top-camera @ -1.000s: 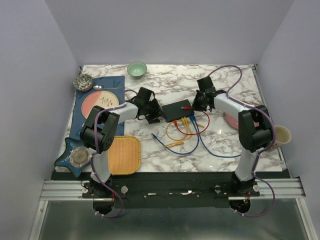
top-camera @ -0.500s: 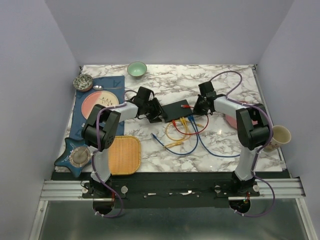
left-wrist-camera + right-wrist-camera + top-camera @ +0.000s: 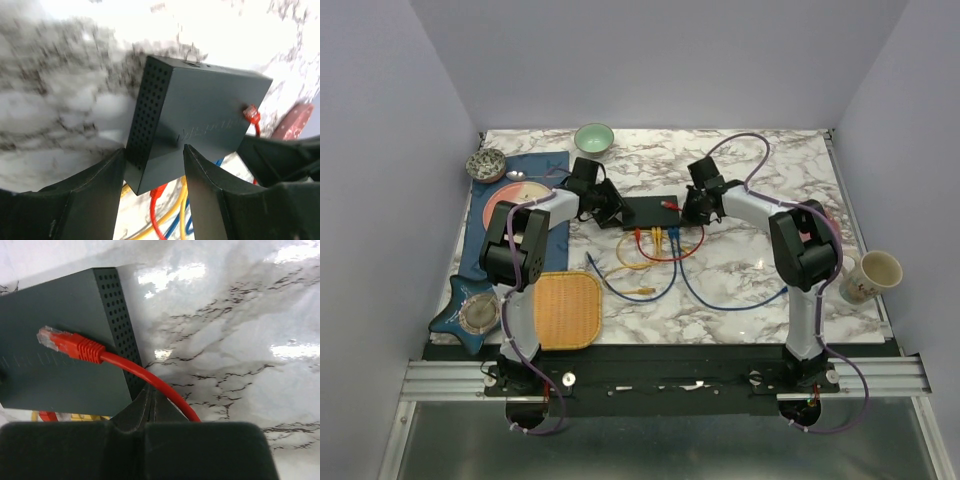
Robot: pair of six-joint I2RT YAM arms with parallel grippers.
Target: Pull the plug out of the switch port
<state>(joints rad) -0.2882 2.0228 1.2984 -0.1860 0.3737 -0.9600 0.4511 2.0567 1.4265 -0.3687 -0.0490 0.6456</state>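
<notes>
Left gripper (image 3: 605, 207): part open around the left end of the black box (image 3: 648, 211), with a finger (image 3: 85, 200) on either side of its corner. This looks like a bracing hold.
Black box: flat on the table (image 3: 750, 170) between the two grippers. Its long axis runs left to right, and its left end is in the left gripper.
Port row (image 3: 655, 226): along the near long edge of the box. Red, yellow and blue seated plugs (image 3: 656, 237) sit there, their cables trailing toward the near side. Which socket the task means cannot be told.
Loose red plug (image 3: 70, 345): lies flat on top of the box toward its right end, in no socket. By the look of it, this one is already out.
Red cable (image 3: 130, 371): runs right from the loose plug, off the right end of the box, to the tip of the right gripper.
Right gripper (image 3: 147, 387): closed tight, just off the right end of the box. The red cable crosses its tip — whether it is pinched there cannot be told.
Key relation: the sockets face the near side, so any plug should come out toward the near side, across the long axis of the box. The right gripper is nearer the loose plug, and the left is set to hold the box.
</notes>
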